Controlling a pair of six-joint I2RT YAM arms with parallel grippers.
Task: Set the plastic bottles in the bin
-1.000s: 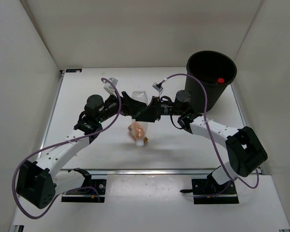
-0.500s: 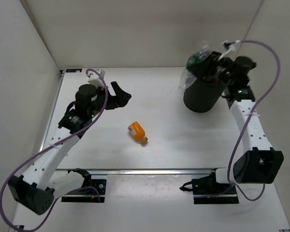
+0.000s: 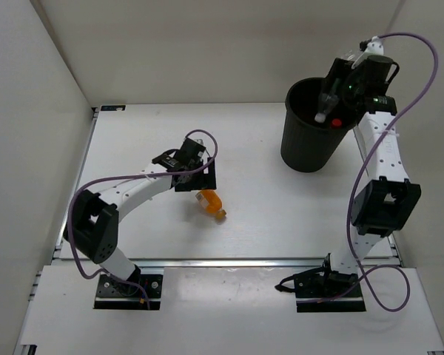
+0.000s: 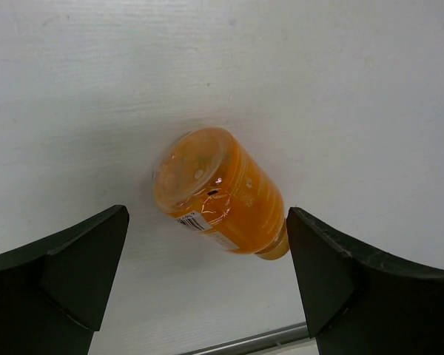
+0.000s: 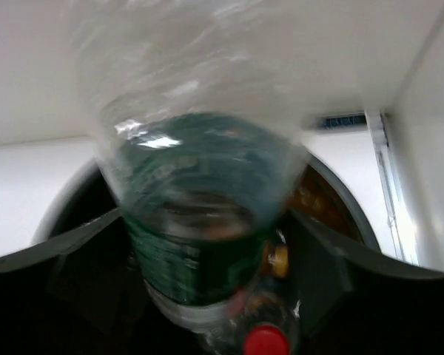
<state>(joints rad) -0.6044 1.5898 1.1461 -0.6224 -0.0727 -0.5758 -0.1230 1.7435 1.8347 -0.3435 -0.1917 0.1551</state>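
The squat bottle (image 4: 220, 200) at frame centre is orange with a small white barcode patch, on a white worktop (image 4: 340, 74). The bin (image 3: 311, 144) at upper right is black. The clear bottle (image 5: 200, 222) wears a dark green label, with a red cap (image 5: 266, 342) below it.

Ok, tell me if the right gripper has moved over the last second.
Yes. The right gripper went from just beyond the orange bottle at mid-table to the far right, above the bin.
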